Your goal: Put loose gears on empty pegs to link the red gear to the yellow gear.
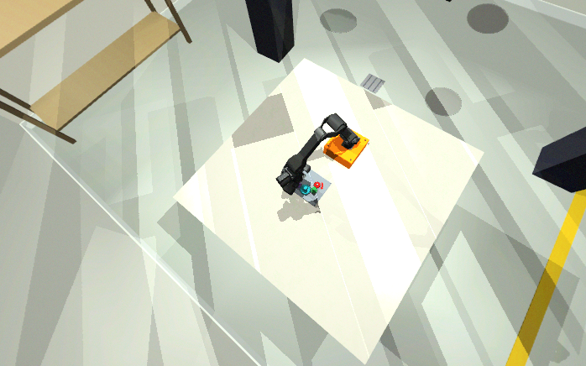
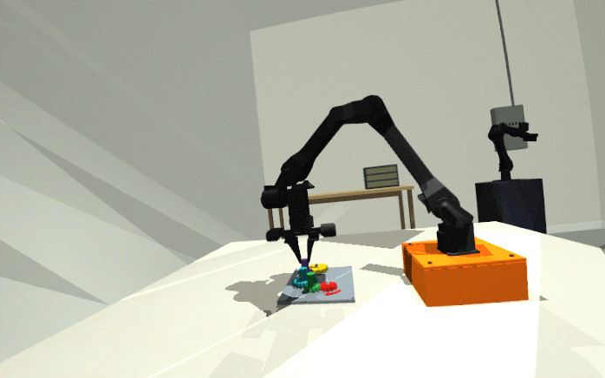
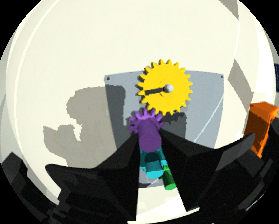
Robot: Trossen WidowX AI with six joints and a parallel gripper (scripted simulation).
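Two black fingertips of the pincer [image 2: 304, 263] [image 3: 152, 145], clamped on the purple gear [image 2: 303, 264] [image 3: 149, 134], hide its handle's sides.

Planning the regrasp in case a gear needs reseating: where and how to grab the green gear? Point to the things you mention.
Grip the upright green post [image 2: 311, 278] [image 3: 169, 179] on top of the gear, likely from straight above, fingers on opposite sides. It stands tall and narrow above the teeth; the neighbouring cyan gear [image 1: 305, 190] [image 2: 299, 283] crowds it, so keep the fingers high.

In the wrist view, black fingers hide part of the cyan gear [image 1: 305, 190] [image 2: 300, 282] [image 3: 152, 167].
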